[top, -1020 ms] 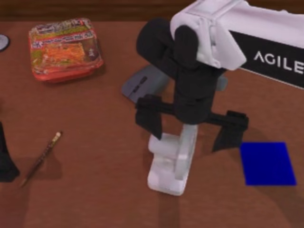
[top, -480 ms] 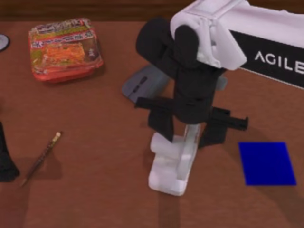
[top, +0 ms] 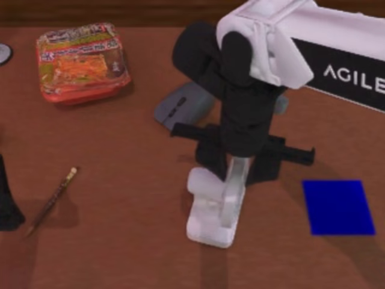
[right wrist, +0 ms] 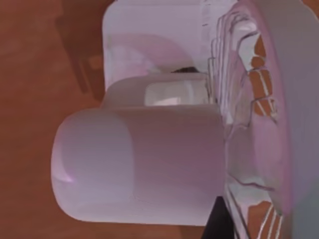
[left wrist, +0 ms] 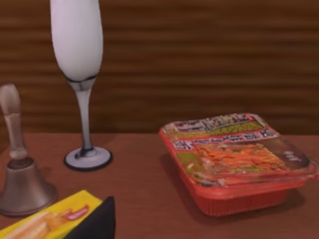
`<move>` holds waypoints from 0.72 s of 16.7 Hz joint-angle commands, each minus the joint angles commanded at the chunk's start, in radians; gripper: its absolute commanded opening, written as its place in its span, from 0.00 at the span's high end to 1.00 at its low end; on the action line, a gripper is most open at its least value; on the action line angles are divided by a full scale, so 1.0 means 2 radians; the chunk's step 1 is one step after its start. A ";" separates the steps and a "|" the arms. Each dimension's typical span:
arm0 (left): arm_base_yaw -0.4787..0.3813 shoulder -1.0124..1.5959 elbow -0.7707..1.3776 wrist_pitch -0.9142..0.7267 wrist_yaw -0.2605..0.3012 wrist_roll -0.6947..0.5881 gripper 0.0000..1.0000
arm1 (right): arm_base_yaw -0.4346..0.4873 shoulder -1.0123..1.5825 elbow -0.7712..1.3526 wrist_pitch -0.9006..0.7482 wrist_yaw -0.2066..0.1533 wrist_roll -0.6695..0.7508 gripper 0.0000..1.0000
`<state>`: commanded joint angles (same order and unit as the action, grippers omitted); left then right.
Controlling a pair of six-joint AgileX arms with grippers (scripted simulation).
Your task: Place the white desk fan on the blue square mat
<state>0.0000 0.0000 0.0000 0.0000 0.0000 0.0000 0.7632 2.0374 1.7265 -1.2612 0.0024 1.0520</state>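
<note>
The white desk fan (top: 210, 220) stands just right of the table's middle, its round grille edge-on to the top view. My right gripper (top: 239, 165) comes down over the grille's top, one black finger on each side, shut on it. In the right wrist view the fan (right wrist: 139, 164) fills the frame, and one dark fingertip (right wrist: 219, 221) sits between motor housing and grille. The blue square mat (top: 338, 206) lies flat to the fan's right, bare. My left gripper (top: 7, 208) is parked at the left edge.
A grey mouse (top: 180, 105) lies behind the fan, partly under the right arm. A red noodle tray (top: 83, 60) sits back left, a thin brown stick (top: 53, 200) front left. The left wrist view shows a wine glass (left wrist: 79, 74), a bell (left wrist: 22, 174) and a yellow box (left wrist: 50, 221).
The right gripper's fingers have drawn in from wide open to pressing on the fan's grille. The fan has shifted slightly. The left arm has not moved.
</note>
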 joint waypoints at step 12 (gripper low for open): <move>0.000 0.000 0.000 0.000 0.000 0.000 0.00 | 0.002 0.001 0.090 -0.086 0.000 0.001 1.00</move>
<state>0.0000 0.0000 0.0000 0.0000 0.0000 0.0000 0.7682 2.0403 1.9072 -1.4334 0.0027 1.0532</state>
